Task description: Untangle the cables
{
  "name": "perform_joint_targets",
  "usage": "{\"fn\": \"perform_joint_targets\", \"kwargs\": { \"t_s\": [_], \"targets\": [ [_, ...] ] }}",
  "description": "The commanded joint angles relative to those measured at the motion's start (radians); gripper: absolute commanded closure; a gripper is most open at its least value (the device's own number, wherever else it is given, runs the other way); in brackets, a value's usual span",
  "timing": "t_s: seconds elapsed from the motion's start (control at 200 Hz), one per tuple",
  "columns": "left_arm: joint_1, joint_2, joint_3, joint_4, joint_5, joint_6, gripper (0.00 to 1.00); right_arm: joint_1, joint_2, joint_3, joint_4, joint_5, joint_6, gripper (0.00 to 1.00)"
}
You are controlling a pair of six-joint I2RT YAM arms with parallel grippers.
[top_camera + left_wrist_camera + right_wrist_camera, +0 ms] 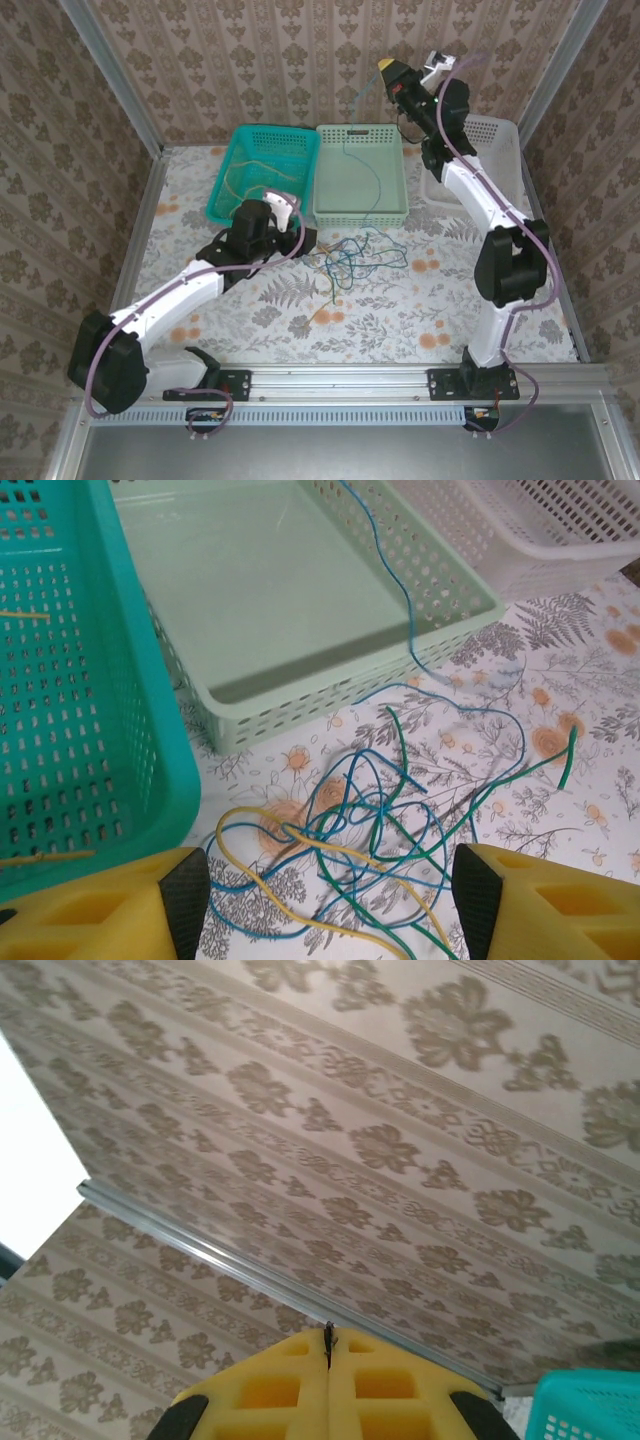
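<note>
A loose knot of thin cables (350, 255), blue, green and yellow, lies on the floral table in front of the baskets. In the left wrist view this tangle (370, 830) sits just ahead of my left gripper (330, 900), whose jaws stand wide open with nothing held. That left gripper (285, 225) hovers at the tangle's left edge. One blue cable (395, 580) rises from the tangle across the pale green basket (360, 130) up to my right gripper (390, 70), raised high by the back wall. The right gripper (329, 1335) is shut, with a thin cable end pinched at its tips.
A teal basket (262, 135) at the back left holds a yellow cable (245, 175). A white basket (505, 135) stands at the back right, behind the right arm. The pale green basket's wall (330, 695) and the teal basket (100, 730) are close ahead of the left gripper.
</note>
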Motion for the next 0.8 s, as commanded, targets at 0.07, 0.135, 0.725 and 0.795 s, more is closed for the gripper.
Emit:
{"fn": "perform_joint_targets", "kwargs": {
  "t_s": [0.07, 0.135, 0.725, 0.795],
  "targets": [
    [-0.004, -0.039, -0.02, 0.001, -0.03, -0.016, 0.31, 0.023, 0.036, 0.182, 0.118, 0.01, 0.017, 1.0],
    [-0.004, -0.039, -0.024, 0.003, -0.033, -0.018, 0.32, 0.024, 0.061, 0.237, 0.042, 0.007, -0.016, 1.0],
    [0.01, -0.087, -0.058, -0.024, -0.058, -0.005, 0.3, 0.043, 0.075, -0.143, -0.155, -0.045, -0.188, 0.99],
    [0.01, -0.083, -0.061, -0.02, -0.054, -0.008, 0.3, 0.048, 0.069, -0.153, -0.223, -0.045, -0.232, 0.97]
  ]
}}
